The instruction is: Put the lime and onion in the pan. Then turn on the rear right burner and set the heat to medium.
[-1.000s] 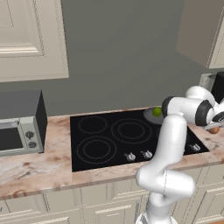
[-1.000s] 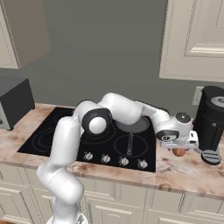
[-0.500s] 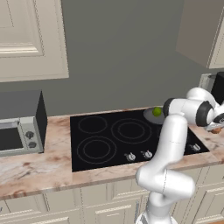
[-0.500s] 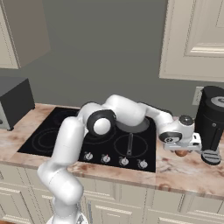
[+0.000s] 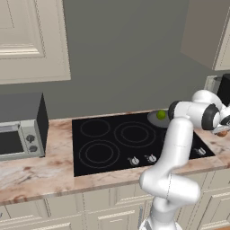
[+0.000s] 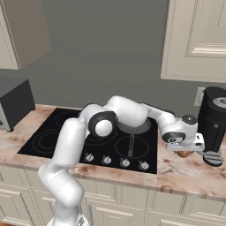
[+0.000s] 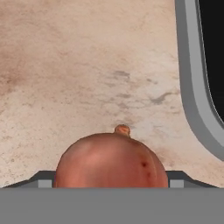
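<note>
The orange-brown onion rests on the marble counter right of the cooktop, under the hand. My gripper is lowered over it, a dark fingertip close against each side of the onion, jaws open around it. The yellow-green lime lies in the grey pan on the rear right burner. From the right base view the pan is partly hidden by my arm, and its handle points toward the knobs.
A black coffee machine stands just right of the gripper, its round grey-rimmed tray close to the onion. The cooktop's knobs run along its front edge. A microwave sits at the far left.
The hand has come down over the onion, and its fingers have drawn in toward the onion's sides. The lime and pan have not moved.
</note>
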Controlling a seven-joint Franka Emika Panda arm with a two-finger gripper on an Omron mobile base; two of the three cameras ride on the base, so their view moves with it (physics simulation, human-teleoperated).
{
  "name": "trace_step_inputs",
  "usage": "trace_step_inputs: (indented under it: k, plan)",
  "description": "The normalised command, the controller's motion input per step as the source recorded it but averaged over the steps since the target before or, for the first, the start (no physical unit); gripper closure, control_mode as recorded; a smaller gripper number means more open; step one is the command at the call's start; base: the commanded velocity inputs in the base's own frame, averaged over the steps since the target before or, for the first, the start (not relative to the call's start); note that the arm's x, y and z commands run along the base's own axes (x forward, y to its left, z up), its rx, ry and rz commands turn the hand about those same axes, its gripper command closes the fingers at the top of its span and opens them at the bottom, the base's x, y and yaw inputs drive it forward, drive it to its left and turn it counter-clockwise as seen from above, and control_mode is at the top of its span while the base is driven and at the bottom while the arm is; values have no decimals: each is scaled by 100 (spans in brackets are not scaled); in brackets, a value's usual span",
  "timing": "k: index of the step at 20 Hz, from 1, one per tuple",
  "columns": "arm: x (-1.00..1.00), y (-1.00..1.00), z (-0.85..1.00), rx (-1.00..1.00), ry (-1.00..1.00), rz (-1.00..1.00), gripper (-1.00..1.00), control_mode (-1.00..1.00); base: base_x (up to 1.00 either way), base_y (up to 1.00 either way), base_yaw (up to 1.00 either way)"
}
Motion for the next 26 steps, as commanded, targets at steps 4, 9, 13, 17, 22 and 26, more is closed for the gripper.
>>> trace_step_inputs:
  k: [4, 9, 13, 17, 22, 26]
  plan:
    - [-9, 7, 2, 0, 0, 0, 100, -100, 0, 0, 0]
    - [-54, 54, 29, 0, -7, 2, 100, -100, 0, 0, 0]
    - [-66, 63, 47, 0, -3, 3, 100, -100, 0, 0, 0]
    - [-71, 74, 45, -1, 0, 1, 100, -100, 0, 0, 0]
    - [-52, 75, 52, -4, 0, 0, 100, -100, 0, 0, 0]
    - [-11, 76, 40, -6, 0, 0, 100, -100, 0, 0, 0]
